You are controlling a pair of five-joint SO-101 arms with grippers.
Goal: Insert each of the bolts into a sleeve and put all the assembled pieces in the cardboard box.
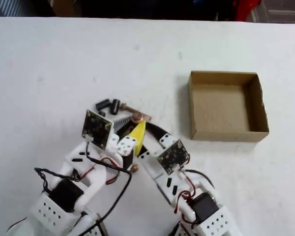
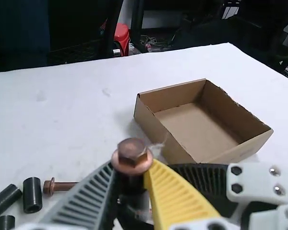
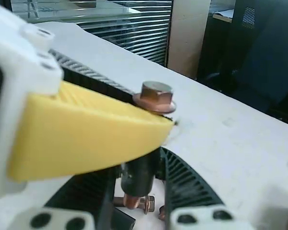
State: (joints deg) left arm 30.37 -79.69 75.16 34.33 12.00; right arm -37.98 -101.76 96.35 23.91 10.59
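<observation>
Left gripper (image 2: 132, 168) is clamped narrow on the bolt (image 2: 132, 155). Its grey finger and yellow finger (image 1: 137, 132) pinch just under the copper hex head, which sits on top of the fingertips. We see the bolt standing upright with its shank down in a black sleeve (image 3: 139, 173). Right gripper (image 3: 138, 178) is closed on that sleeve, one black ribbed finger on each side, lower down than the yellow finger. In the high view both grippers meet just left of centre, a bit below the middle of the frame, with the left arm coming from the lower left and the right arm from the lower right. We see a copper bit (image 3: 145, 203) right under the sleeve, but we cannot tell if it is the held bolt's end or another bolt on the table. The loose bolt (image 1: 130, 109) lies flat just above the grippers in the high view. The loose sleeves (image 1: 103, 104) are beside it to the left, close together. The cardboard box (image 1: 226, 133) sits open on the white table (image 1: 64, 59), right of centre, apart from the grippers, with bare cardboard floor showing inside.
</observation>
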